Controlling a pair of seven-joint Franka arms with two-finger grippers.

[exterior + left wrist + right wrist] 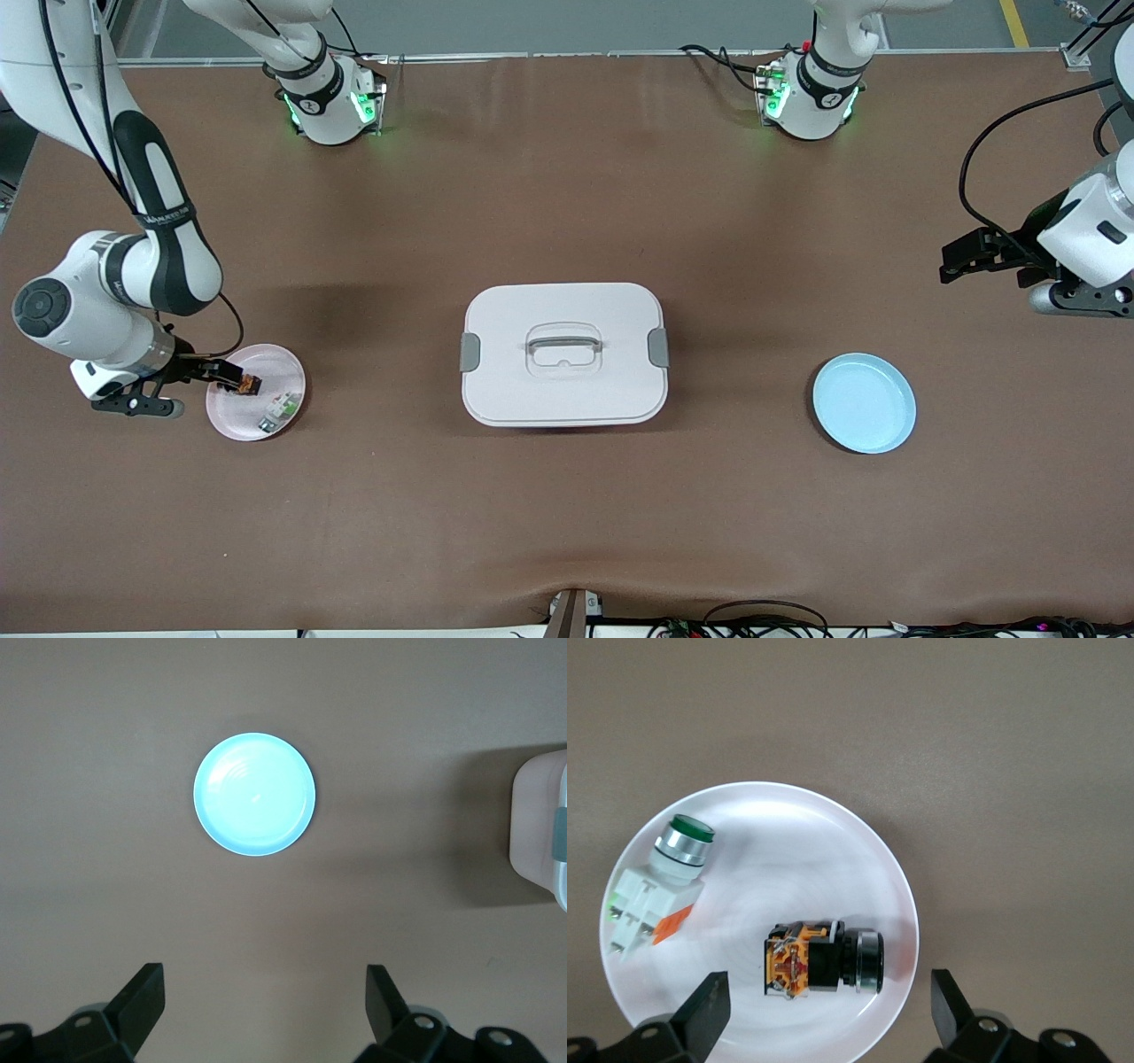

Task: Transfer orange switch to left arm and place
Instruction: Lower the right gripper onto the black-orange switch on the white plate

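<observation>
**Right gripper poised over the switch on the pink plate**

We see the orange switch (822, 958) lying on its side on the pink plate (285, 363), at the right arm's end of the worktop (567, 514). The right gripper (232, 377) hangs over that plate with its fingers spread wide and nothing between them. In the right wrist view the switch sits between the two fingertips, a little toward the finger at about 7 o'clock, and its long axis runs from 9 to 3 o'clock, orange block at 9, black button end at 3. We judge that the fingers therefore line up along the body's length, so the closing line may need turning before the grasp.

The right arm is plainly the nearer one. The left gripper (266, 1005) waits well apart over bare worktop at the left arm's end, open wide and empty, with the blue plate (864, 403) close by. The box (563, 354) stands between the two plates.

A white-and-green component (654, 890) shares the pink plate, apart from the switch. We cannot tell how high the right gripper is above the switch. In the front view the gripper partly overlaps the switch, and the left arm is cut off at the frame's edge.
</observation>
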